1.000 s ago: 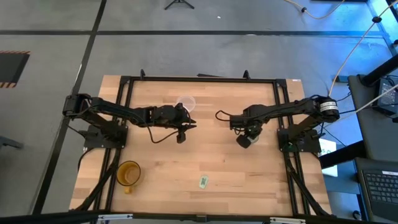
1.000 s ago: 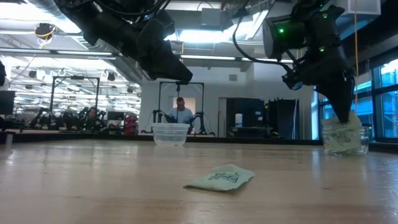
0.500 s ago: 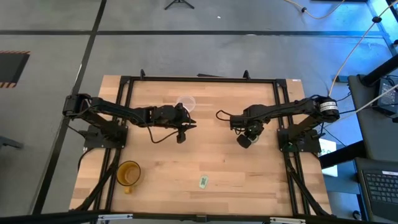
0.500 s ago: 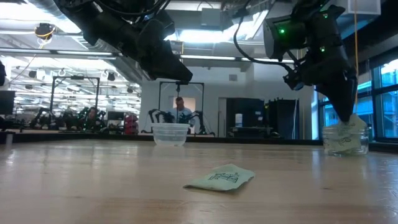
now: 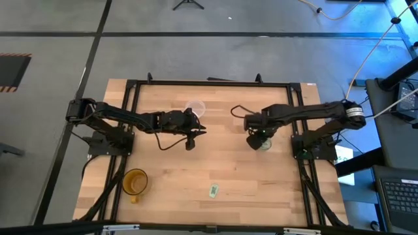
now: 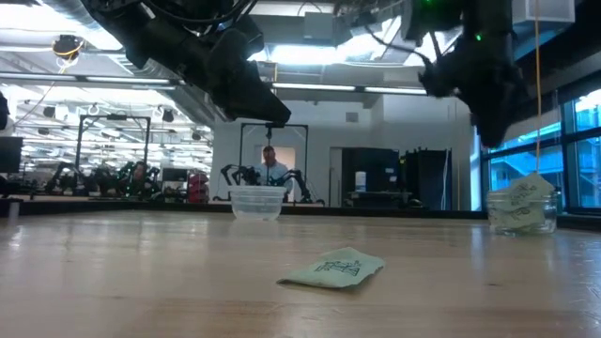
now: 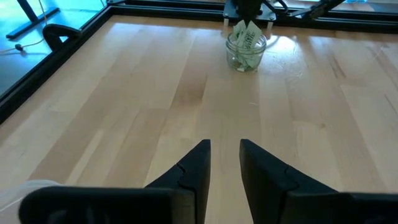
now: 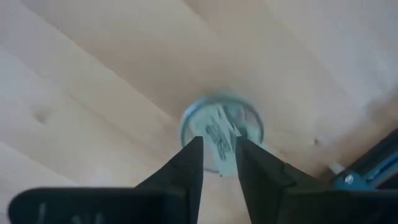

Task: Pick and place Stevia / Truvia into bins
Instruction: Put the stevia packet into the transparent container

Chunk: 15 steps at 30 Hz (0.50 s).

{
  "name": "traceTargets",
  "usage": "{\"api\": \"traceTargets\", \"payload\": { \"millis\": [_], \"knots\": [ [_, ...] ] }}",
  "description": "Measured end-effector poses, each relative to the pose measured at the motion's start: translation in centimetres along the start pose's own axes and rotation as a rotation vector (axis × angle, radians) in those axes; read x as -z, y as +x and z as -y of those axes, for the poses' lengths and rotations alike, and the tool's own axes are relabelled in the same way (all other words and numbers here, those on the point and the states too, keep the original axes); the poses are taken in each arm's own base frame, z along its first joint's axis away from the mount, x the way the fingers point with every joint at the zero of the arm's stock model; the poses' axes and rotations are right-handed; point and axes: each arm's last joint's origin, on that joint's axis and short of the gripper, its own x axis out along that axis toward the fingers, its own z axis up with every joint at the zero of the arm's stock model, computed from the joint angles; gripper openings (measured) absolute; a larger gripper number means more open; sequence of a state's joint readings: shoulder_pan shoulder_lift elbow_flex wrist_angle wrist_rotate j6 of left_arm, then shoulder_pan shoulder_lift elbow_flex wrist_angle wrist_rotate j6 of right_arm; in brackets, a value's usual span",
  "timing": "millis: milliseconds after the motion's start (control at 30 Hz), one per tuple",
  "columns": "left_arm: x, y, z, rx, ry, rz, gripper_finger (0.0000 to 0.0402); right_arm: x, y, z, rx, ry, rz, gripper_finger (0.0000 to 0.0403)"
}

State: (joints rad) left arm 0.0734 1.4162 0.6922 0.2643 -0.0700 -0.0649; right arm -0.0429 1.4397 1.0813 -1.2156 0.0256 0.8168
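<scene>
One white-and-green Stevia sachet (image 5: 213,190) lies flat on the table near its near edge, also visible in the low view (image 6: 333,268). Several more sachets (image 7: 247,41) stand crumpled in the small glassy cup (image 6: 519,208), which stands on the right half of the table (image 5: 264,143). The wider whitish cup (image 5: 194,107) stands toward the far edge. My right gripper (image 6: 490,131) hovers above the small cup, slightly open and empty; its fingers frame the cup (image 8: 249,118) from above. My left gripper (image 5: 191,145) waits in the air near the wide cup, slightly open (image 7: 224,149).
An amber mug (image 5: 135,181) with a handle stands near the table's near-left corner. Bare wood lies between the loose sachet and both cups. A black frame (image 5: 209,83) borders the table. A person (image 6: 270,169) stands far behind in the room.
My right gripper has risen straight up out of the small glassy cup. The sachets stay in the cup, which now shows uncovered. My left arm has kept still.
</scene>
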Motion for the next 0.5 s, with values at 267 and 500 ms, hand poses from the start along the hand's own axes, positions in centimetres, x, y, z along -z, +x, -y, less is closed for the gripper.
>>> {"api": "traceTargets", "payload": {
  "millis": [267, 500],
  "knots": [
    [0.0, 0.0, 0.7, 0.086, 0.154, 0.001, 0.0076, 0.0, -3.8, -1.0, -0.083, -0.067, 0.194, 0.0098],
    [0.2, -0.3, 2.5, 0.295, 0.184, 0.003, 0.0059, 0.0, -5.7, -3.3, -0.316, -0.1, 0.392, 0.0098]
  ]
}}
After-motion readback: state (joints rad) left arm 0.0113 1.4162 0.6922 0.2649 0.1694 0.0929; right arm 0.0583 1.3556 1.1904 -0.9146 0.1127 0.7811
